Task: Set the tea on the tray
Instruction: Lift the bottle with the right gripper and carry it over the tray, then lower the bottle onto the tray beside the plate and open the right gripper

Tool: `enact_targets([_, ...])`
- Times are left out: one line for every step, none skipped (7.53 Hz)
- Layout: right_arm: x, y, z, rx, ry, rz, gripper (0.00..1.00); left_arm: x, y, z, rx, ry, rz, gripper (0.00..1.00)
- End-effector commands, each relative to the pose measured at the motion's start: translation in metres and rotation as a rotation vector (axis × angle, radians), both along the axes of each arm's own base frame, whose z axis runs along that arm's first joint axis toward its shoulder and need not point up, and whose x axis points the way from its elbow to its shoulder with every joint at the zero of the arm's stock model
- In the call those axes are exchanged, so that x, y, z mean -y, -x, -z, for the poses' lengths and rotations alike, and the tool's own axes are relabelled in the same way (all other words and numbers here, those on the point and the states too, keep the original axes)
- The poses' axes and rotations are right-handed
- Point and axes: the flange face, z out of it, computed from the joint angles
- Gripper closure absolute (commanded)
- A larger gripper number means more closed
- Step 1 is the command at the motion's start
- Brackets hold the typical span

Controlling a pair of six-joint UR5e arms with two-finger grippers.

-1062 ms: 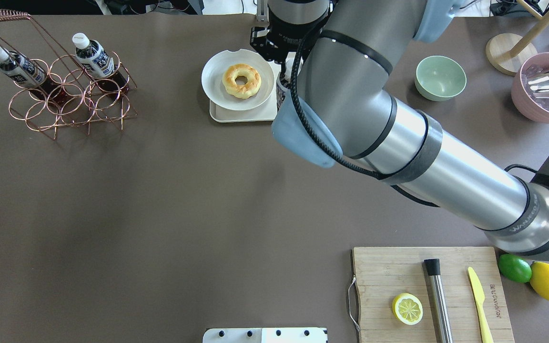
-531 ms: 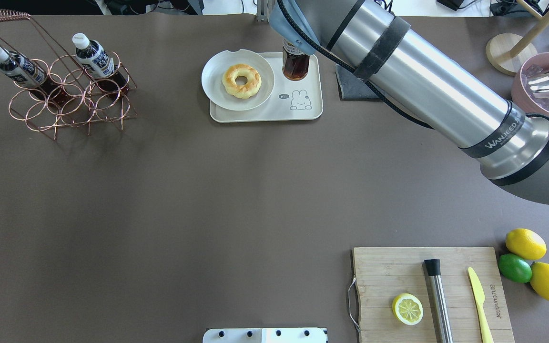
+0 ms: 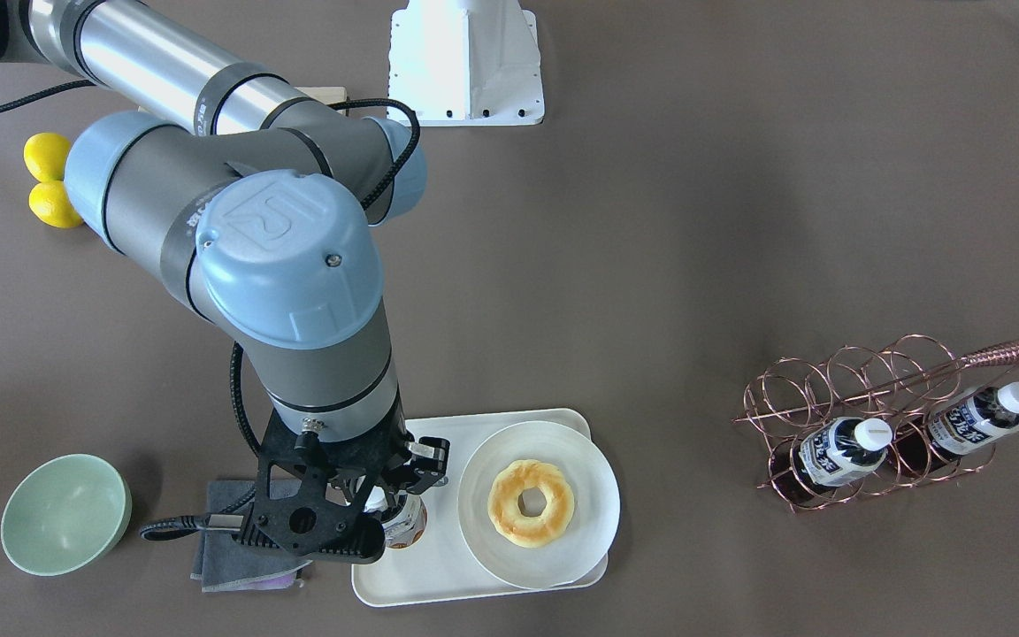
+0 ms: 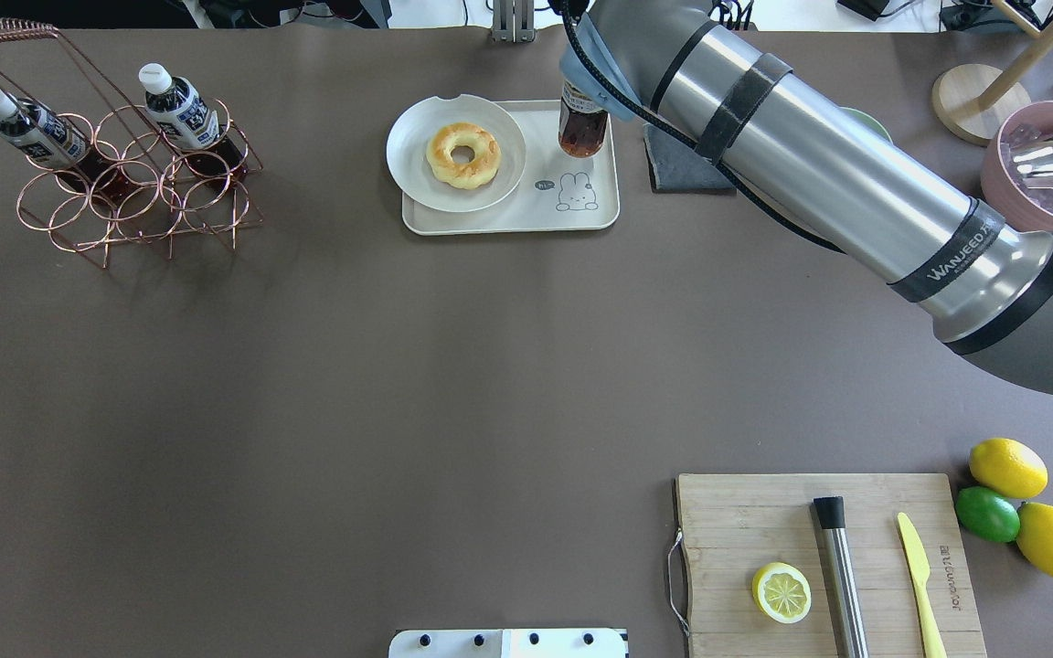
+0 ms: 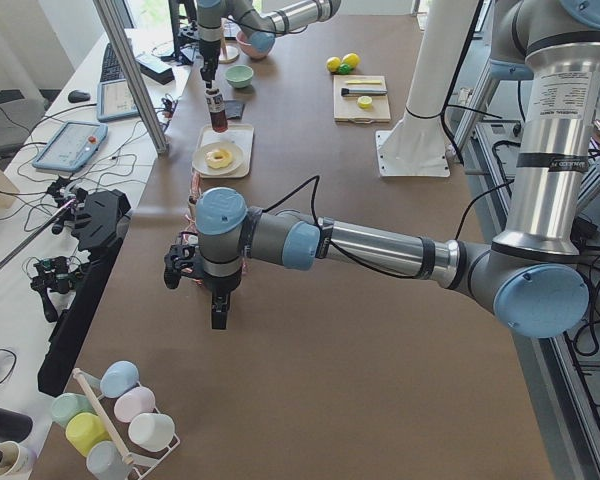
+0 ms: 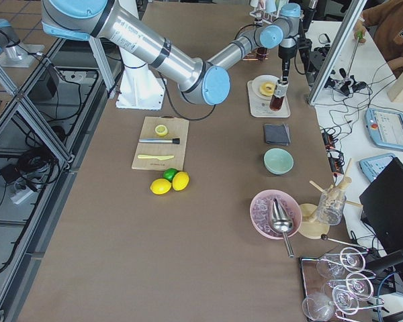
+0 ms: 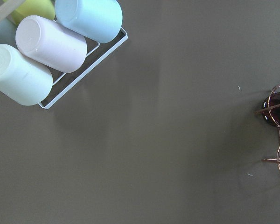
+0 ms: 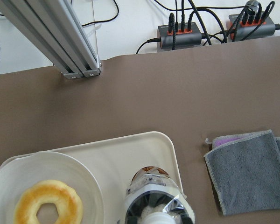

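Note:
The tea [image 4: 581,130], a small bottle of dark brown liquid, is upright at the far right corner of the cream tray [image 4: 586,216] with the small line drawing. My right gripper [image 3: 390,509] is shut on the tea's top [image 3: 409,529]; the arm hides it in the overhead view. The right wrist view shows the bottle's shoulder [image 8: 155,198] over the tray [image 8: 130,149]. I cannot tell whether the bottle rests on the tray. My left gripper [image 5: 218,318] hangs over the table beside the copper rack [image 4: 124,187]; I cannot tell its state.
A white plate [image 4: 409,169] with a doughnut [image 4: 462,153] fills the tray's left half. Two more tea bottles [image 4: 181,111] lie in the rack. A grey cloth [image 4: 673,172] lies right of the tray. A green bowl [image 3: 65,513], cutting board [image 4: 764,521] and lemons [image 4: 1006,468] are further off.
My right arm has swung back from over much of the tray, which now shows all but its far right corner. The held bottle has shifted slightly right, towards the tray's far right corner.

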Motion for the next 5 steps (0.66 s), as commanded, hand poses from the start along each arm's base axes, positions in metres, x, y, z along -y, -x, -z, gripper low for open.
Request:
enact_targets([-0.008, 0.016, -0.027, -0.005, 0.015, 0.012, 1.00, 0.006, 0.000, 0.007, 0.001, -0.012, 0.001, 0.02])
enact_targets([-0.009, 0.018, -0.024, -0.002, 0.015, 0.013, 1.00, 0.010, 0.000, 0.005, 0.000, -0.006, 0.000, 0.02])
enact_targets([-0.011, 0.019, -0.018, 0.005, 0.015, 0.012, 1.00, 0.020, 0.000, 0.005, 0.000, -0.006, 0.000, 0.02])
enact_targets([-0.014, 0.018, -0.012, 0.013, 0.009, 0.013, 1.00, 0.029, 0.000, 0.007, 0.001, -0.007, -0.002, 0.02])
enact_targets([-0.016, 0.020, -0.012, 0.016, 0.011, 0.018, 1.00, 0.033, 0.000, 0.004, 0.001, -0.003, -0.004, 0.02])
